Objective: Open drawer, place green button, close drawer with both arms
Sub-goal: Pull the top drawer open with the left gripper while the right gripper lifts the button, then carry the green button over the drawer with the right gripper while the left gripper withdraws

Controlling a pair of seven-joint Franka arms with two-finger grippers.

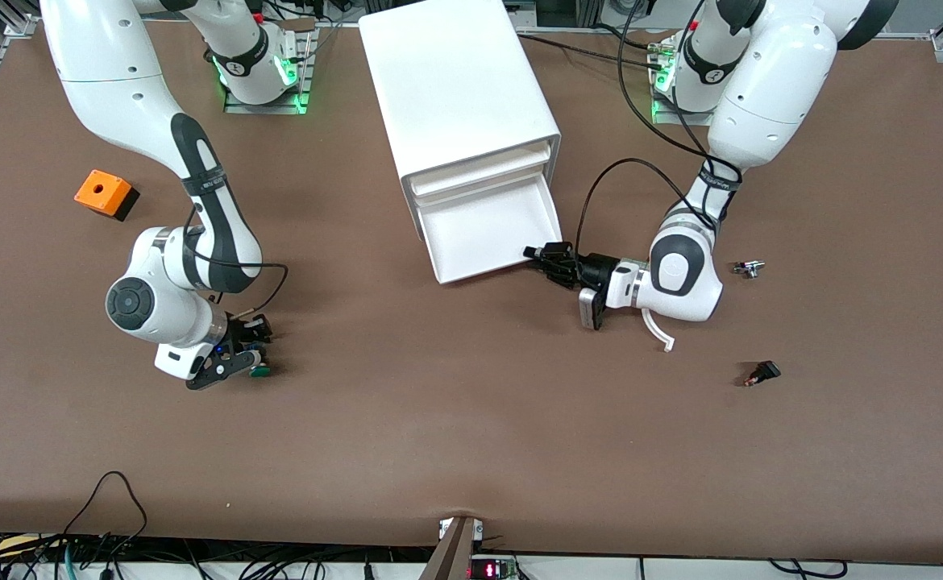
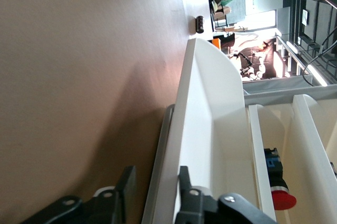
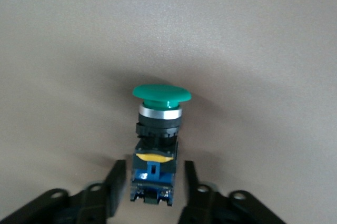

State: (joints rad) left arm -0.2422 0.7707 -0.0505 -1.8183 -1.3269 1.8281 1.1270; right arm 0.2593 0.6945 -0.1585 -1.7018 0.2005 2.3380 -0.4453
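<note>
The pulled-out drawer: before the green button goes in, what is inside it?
The open drawer shows only bare white floor in the front view. Its rear part is hidden under the cabinet. The left claw is at its front lip.

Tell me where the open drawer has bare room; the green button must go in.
The open drawer shows a bare white floor. It is crowded only at its front corner, straddled by the left gripper. The right gripper straddles the button on the table.
</note>
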